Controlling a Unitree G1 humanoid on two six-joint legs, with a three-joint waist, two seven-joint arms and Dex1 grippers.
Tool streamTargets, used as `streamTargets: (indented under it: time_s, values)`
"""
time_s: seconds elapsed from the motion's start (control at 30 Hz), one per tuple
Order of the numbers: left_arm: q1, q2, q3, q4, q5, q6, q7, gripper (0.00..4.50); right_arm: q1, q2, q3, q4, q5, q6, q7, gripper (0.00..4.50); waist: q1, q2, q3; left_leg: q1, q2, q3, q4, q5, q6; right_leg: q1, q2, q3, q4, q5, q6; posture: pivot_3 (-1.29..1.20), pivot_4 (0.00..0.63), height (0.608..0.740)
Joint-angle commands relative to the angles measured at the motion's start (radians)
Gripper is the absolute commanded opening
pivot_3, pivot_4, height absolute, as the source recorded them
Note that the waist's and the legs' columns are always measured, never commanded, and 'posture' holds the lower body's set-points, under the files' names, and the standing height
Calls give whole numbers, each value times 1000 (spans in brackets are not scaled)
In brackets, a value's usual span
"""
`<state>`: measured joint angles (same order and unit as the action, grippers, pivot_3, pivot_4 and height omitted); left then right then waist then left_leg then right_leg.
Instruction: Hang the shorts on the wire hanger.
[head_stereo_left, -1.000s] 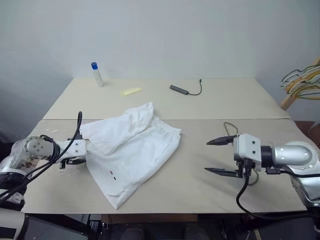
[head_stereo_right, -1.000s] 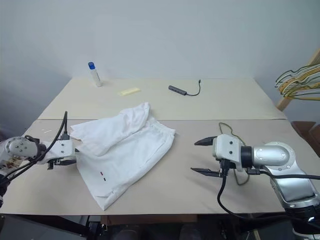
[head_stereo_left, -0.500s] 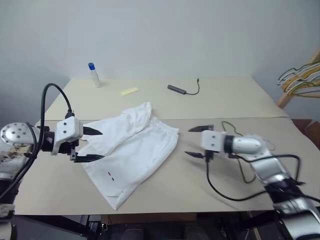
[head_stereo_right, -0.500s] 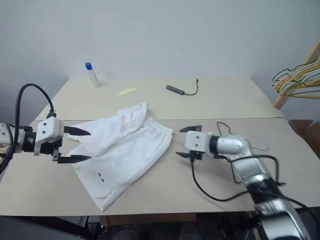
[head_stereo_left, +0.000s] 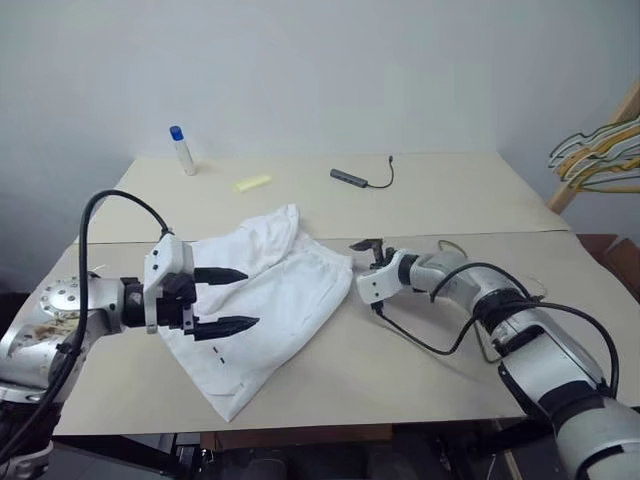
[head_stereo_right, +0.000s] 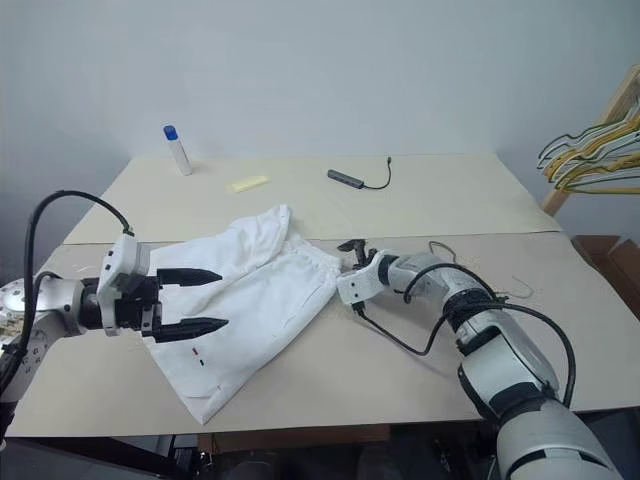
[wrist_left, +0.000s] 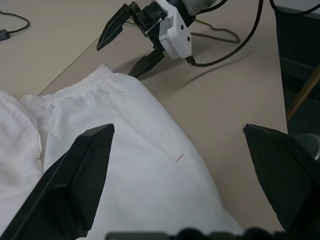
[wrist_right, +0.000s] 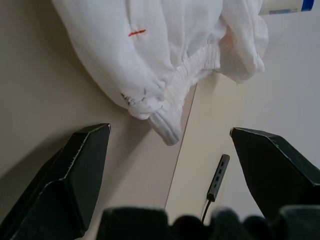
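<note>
We find the shorts (head_stereo_left: 262, 300) lying crumpled on the counter (head_stereo_left: 450, 200), left of centre, with the elastic waistband toward the right. Our left pincer (head_stereo_left: 226, 299) hovers over the left part of the shorts, fingers spread wide and holding nothing. Our right pincer (head_stereo_left: 367, 264) sits just beside the waistband edge, fingers also spread wide and empty. A thin wire hanger (head_stereo_left: 482, 294) lies on the counter right of the right arm. Yellow hangers (head_stereo_left: 595, 160) hang at far right.
</note>
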<state>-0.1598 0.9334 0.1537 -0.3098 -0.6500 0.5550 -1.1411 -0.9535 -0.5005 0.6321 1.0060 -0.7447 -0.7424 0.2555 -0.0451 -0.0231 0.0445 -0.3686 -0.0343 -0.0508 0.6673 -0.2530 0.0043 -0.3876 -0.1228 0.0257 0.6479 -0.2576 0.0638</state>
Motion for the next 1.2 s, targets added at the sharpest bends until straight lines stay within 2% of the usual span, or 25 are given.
streamTargets:
  time_s: [0.03,0.3,0.37,0.43,0.77,0.97,1.2]
  values:
    - [-12,1,47,-31,-32,27,23,4488,-59,3,25,40,-52,-50,-80,4500,-2,0,0,0,0,0,0,0,0,0,0,0,0,0,0,80,0,740]
    - [-9,3,58,-40,-35,39,36,4488,-122,129,92,187,-129,-4,-191,4500,-25,0,0,2,2,0,-4,1,-2,0,3,2,0,0,-2,89,0,740]
    - [-10,2,60,-43,-34,39,41,4500,-133,149,96,214,-129,10,-199,4126,-25,0,0,3,3,0,-4,2,-3,0,4,3,0,1,-3,89,0,740]
    - [-4,3,63,-49,-33,37,43,4500,-143,160,101,230,-136,20,-215,3587,-24,0,0,4,4,0,-4,2,-3,0,5,3,0,1,-3,95,0,740]
    - [31,12,42,-72,-3,21,41,4500,-170,205,112,275,-153,68,-270,84,-25,0,0,6,11,2,-7,3,-5,-1,13,5,0,4,-9,94,0,740]
    - [88,54,-69,-96,165,-53,40,4500,-163,163,62,256,-96,65,-229,34,-24,0,0,6,11,3,-8,3,-5,0,13,6,0,4,-9,70,0,740]
    - [80,57,-210,-107,268,-69,22,4500,-40,3,-47,71,10,109,-116,34,-20,0,0,6,11,3,-8,3,-5,1,13,6,-2,4,-9,-5,0,740]
